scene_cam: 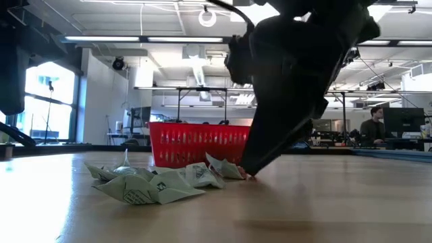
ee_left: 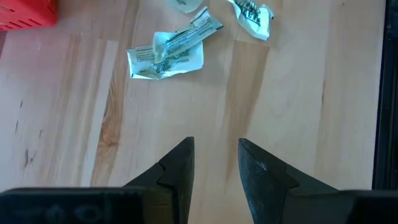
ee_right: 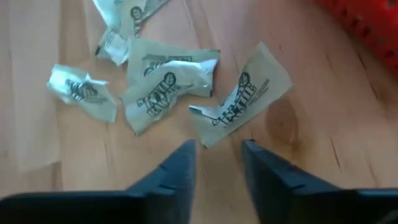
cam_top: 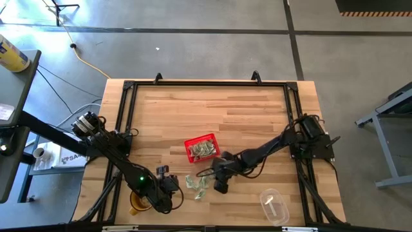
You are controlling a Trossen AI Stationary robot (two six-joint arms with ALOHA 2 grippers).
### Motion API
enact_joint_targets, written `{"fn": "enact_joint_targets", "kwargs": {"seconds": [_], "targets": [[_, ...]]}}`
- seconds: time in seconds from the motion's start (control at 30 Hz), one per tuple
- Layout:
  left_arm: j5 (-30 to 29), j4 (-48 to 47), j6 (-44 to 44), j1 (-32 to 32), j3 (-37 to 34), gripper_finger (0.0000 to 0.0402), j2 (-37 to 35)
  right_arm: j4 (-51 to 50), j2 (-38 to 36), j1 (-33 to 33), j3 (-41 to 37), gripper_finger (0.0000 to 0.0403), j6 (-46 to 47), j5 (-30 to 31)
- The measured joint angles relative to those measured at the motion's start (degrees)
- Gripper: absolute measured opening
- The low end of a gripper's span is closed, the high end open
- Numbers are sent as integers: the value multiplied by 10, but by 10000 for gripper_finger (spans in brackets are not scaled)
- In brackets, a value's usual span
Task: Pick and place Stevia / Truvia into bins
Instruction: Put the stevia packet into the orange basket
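The right pincer (ee_right: 216,163) hangs low over the wooden surface (cam_top: 244,116), fingers slightly parted and holding nothing, just beside the nearest Truvia packet (ee_right: 241,102). More crumpled packets (cam_top: 197,185) lie scattered to its left, and others already sit in the red basket (cam_top: 201,148) just beyond. The left pincer (ee_left: 215,163) waits near the surface's front left, also parted and empty. The packets look feather-light, thin and creased; a raised, curled edge seems the best place to pinch.

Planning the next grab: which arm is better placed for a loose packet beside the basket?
Probably the right. Its hand hovers open right over the loose packets, next to the red basket. The left hand, also open, sits farther off.
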Motion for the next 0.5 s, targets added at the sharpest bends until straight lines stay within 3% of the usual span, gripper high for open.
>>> {"fn": "enact_joint_targets", "kwargs": {"seconds": [0.23,0.5], "targets": [[0,-1,-1,0,0,156,0,13,1,29,0,230,-35,111],[0,-7,0,0,0,156,0,53,22,53,0,249,-98,167]]}}
